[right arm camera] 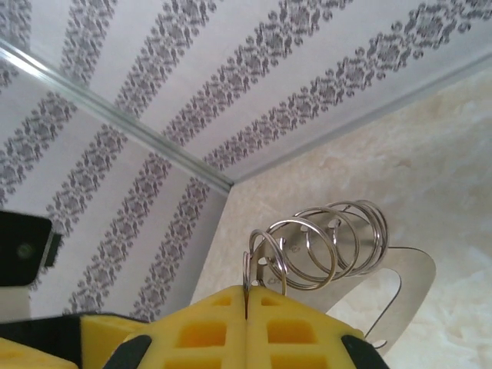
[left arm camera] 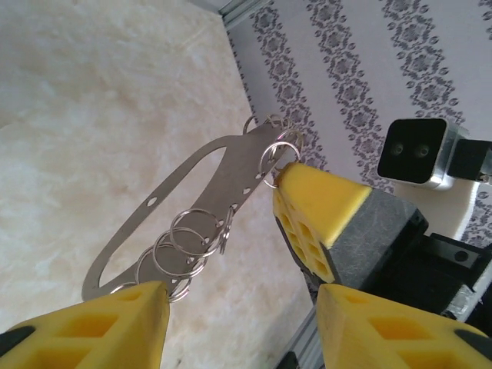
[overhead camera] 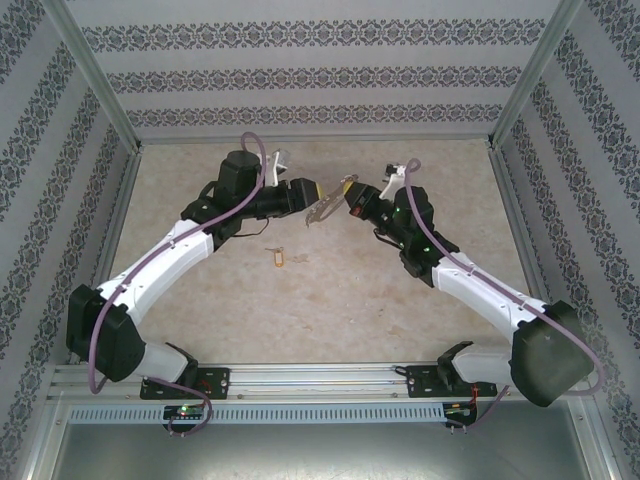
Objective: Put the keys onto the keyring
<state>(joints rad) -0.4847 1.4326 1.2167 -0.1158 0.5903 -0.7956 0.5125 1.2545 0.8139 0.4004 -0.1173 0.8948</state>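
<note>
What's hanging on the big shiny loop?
Small empty wire rings hang through holes along the keyring's edge. The end pinched in the shut right gripper is covered.

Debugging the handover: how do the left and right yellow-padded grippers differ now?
Jaws: the left yellow-padded two-finger gripper stands open; the right yellow-padded gripper is shut.
Hold: the right gripper pinches one end of the thin silvery oval metal keyring; the left gripper clamps nothing, the keyring's other end reaching beside one finger.
Shared: same yellow pads, both at the keyring.
</note>
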